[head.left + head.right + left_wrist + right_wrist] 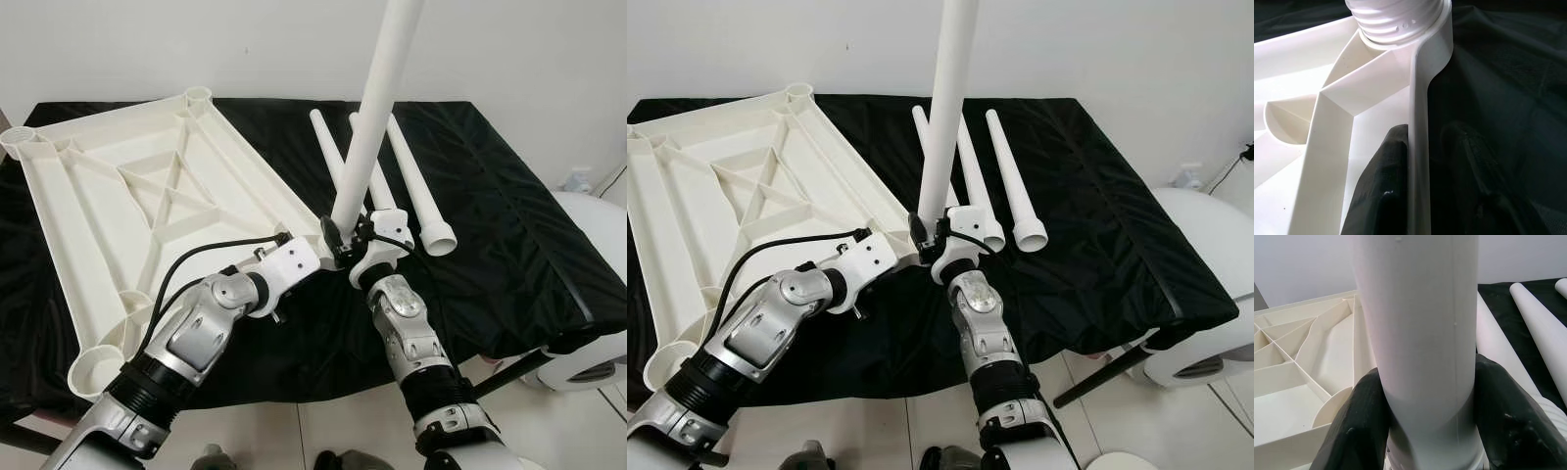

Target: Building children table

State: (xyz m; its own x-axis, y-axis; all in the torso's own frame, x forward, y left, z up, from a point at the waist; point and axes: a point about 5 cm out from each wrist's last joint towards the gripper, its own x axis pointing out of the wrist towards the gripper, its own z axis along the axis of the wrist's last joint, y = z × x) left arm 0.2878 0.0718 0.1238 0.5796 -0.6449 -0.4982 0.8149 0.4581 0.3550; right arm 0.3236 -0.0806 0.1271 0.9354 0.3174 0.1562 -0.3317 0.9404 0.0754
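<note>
The upturned tabletop (147,186) lies ribs-up on the left of the black-covered worktop (509,225), and my left hand (323,240) pinches its near right rim, one finger (1383,181) inside the wall and one outside, to steady the corner. My right hand (345,240) is clamped around the base of an upright leg (377,108), whose threaded end sits at the corner socket (1400,19) just beside the left hand. To do this well, I judge I should keep the leg square to the socket and turn it without leaning, so the threads catch cleanly while the left hand stops the tabletop from spinning. To the right, three spare legs (421,186) lie side by side on the cloth, close behind my wrists; a wide swing could knock them rolling.
</note>
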